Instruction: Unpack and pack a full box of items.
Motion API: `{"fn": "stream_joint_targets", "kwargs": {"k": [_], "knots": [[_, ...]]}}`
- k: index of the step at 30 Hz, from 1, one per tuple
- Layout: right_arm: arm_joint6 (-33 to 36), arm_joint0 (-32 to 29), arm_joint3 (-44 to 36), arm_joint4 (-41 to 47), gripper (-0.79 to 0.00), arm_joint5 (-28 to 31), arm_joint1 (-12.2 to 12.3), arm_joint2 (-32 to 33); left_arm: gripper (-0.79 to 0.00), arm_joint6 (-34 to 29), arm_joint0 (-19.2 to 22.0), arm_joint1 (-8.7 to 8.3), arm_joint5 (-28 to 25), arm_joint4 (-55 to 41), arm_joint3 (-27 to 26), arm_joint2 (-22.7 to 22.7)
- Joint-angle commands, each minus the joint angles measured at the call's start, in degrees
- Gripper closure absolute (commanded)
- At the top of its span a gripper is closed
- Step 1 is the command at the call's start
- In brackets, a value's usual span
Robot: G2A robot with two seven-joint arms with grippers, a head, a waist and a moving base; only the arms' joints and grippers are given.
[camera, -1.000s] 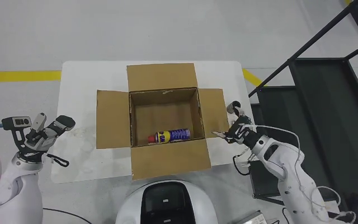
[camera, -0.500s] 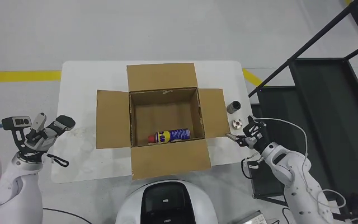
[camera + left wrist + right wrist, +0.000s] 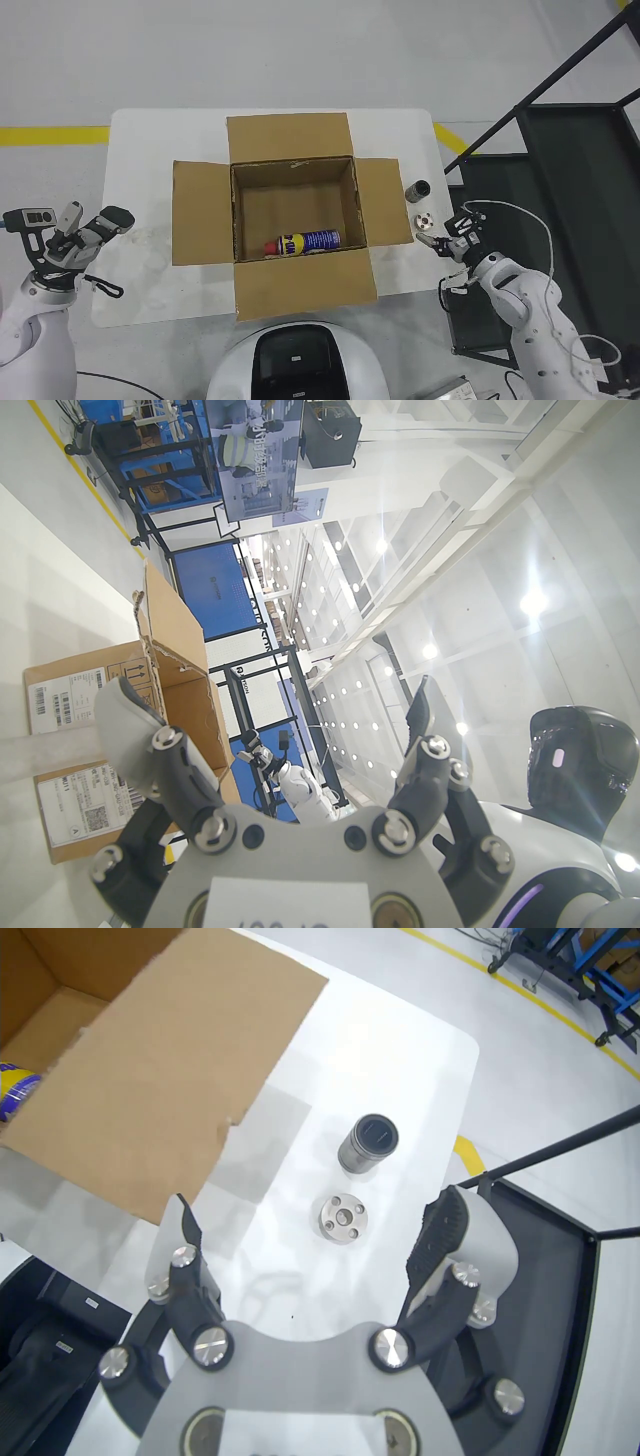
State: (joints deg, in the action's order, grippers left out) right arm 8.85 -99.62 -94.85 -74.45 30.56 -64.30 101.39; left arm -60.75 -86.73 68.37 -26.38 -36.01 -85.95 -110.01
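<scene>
At the right edge of the table (image 3: 140,200), my right pincer (image 3: 447,241) is coming down, fingers apart and empty, to pick up the flanged disc (image 3: 424,220) beside the metal cylinder (image 3: 417,188); only the spray can (image 3: 308,242) is packed in the box (image 3: 295,168) so far.

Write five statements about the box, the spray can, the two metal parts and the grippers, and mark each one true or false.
1. The spray can lies on its side inside the box. True.
2. The right gripper holds the round metal disc. False: its fingers are open and empty, and the disc rests on the table.
3. The dark metal cylinder stands upright on the table, outside the box. True.
4. The box flaps are folded shut. False: all four flaps are spread open.
5. The left gripper is shut on the spray can. False: its fingers are open and empty, off to the side of the box.
</scene>
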Motion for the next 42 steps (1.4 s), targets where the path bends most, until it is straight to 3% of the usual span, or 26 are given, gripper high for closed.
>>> {"fn": "stream_joint_targets", "kwargs": {"k": [1, 11, 24, 30, 34, 42], "knots": [[0.25, 1.1, 2.54, -1.11, -0.785, 1.04, 0.13, -0.53, -0.785, 0.0, 0.0, 0.0, 0.0, 0.0, 0.0, 0.0], [-1.92, 8.61, 14.04, -4.79, -0.785, 3.76, 0.16, -6.58, -0.785, 0.0, 0.0, 0.0, 0.0, 0.0, 0.0, 0.0], [-4.04, 17.48, 26.77, -3.49, -0.767, 2.9, -0.01, -9.9, -0.785, 0.0, 0.0, 0.0, 0.0, 0.0, 0.0, 0.0], [-3.87, 20.02, 30.87, -2.57, -0.711, 1.49, -0.17, -11.14, -0.785, 0.0, 0.0, 0.0, 0.0, 0.0, 0.0, 0.0], [-3.81, 21.34, 33.23, -1.56, -0.606, 0.64, -0.27, -11.69, -0.785, 0.0, 0.0, 0.0, 0.0, 0.0, 0.0, 0.0], [-3.54, 23.67, 36.45, -0.87, -0.588, -0.89, -0.4, -12.88, -0.785, 0.0, 0.0, 0.0, 0.0, 0.0, 0.0, 0.0]]}}
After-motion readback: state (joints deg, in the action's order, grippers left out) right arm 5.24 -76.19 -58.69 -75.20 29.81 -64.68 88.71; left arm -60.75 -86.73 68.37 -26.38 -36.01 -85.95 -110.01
